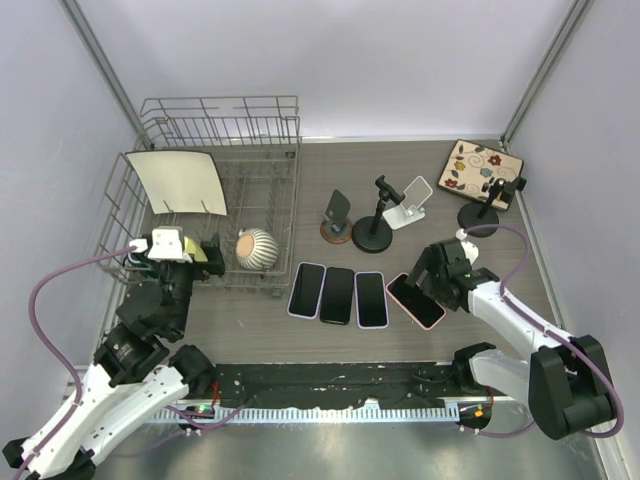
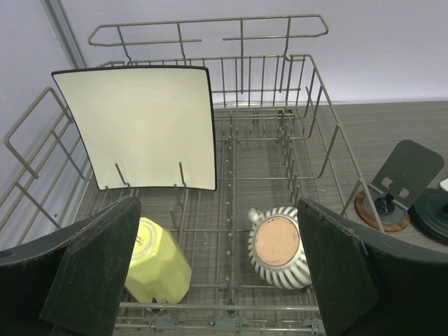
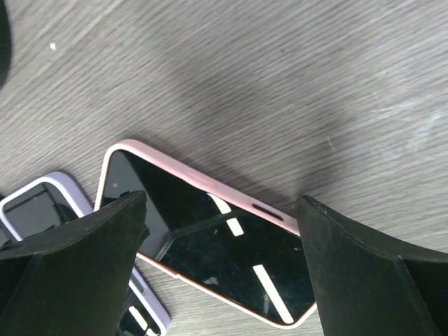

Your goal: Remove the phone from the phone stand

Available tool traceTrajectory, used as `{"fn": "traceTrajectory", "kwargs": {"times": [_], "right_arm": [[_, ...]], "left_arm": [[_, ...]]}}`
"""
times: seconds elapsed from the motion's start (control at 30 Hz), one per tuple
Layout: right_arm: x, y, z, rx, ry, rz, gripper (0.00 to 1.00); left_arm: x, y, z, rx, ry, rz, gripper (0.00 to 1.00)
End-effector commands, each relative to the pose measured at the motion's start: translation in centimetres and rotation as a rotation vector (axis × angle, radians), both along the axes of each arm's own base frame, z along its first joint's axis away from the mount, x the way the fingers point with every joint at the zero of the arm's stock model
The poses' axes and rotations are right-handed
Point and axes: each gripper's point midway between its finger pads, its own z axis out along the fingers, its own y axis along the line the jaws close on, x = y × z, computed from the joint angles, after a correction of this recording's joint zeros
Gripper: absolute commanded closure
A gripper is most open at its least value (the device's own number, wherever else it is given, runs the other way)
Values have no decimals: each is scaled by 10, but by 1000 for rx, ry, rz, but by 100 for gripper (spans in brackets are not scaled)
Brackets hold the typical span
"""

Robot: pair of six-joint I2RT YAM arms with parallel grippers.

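A phone in a pink case (image 1: 415, 300) lies flat on the table, at the right end of a row of phones. It shows in the lower middle of the right wrist view (image 3: 210, 231), screen up. My right gripper (image 1: 432, 272) hovers just over it, open, with its jaws (image 3: 224, 259) standing wide on either side of the phone and not touching it. Several empty phone stands stand behind: a black one on a brown base (image 1: 337, 215), a black one on a round base (image 1: 375, 225), a white one (image 1: 410, 205) and a black one at the right (image 1: 480, 210). My left gripper (image 1: 185, 250) is open and empty over the dish rack.
Three more phones (image 1: 337, 295) lie side by side left of the pink one; a purple-cased one (image 3: 42, 210) shows in the right wrist view. The wire dish rack (image 1: 270, 190) holds a white plate (image 2: 140, 126), a yellow cup (image 2: 157, 262) and a striped mug (image 2: 280, 245). A floral pad (image 1: 484, 172) lies at the back right.
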Motion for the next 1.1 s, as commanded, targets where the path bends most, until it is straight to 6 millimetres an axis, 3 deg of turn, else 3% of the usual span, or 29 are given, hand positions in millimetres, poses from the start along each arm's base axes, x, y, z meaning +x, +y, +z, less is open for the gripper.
{"fn": "traceTrajectory", "kwargs": {"times": [0.0,0.07,0.13,0.27,0.43,0.6,0.7,0.8,0.87,0.9,0.93,1.07], "right_arm": [[1,20,3,136,-36,5,7],[-8,24,-5,166,-10,13,7],[-18,40,-8,263,4,46,10],[-25,67,1,400,-28,85,12],[-27,92,24,434,-62,158,12],[-39,110,23,400,-7,247,12],[-29,93,28,293,-50,220,12],[-11,67,49,150,-138,165,11],[2,57,78,89,-225,165,11],[6,41,86,12,-254,128,11],[13,36,107,-17,-315,131,11],[25,4,159,-160,-473,69,11]], "left_arm": [[-2,1,7,-36,-27,-5,2],[-2,1,8,-39,-29,-7,2],[-3,1,9,-42,-33,-9,3],[-3,1,8,-44,-31,-13,2],[-3,1,9,-46,-36,-16,3],[-3,-1,9,-72,-33,-23,3],[-4,1,10,-78,-36,-20,3],[-3,0,9,-76,-34,-20,2],[-3,0,9,-77,-35,-19,2],[-3,-1,9,-77,-33,-22,2],[-2,-1,9,-73,-28,-20,2],[3,-2,10,-88,-21,-8,2]]}}
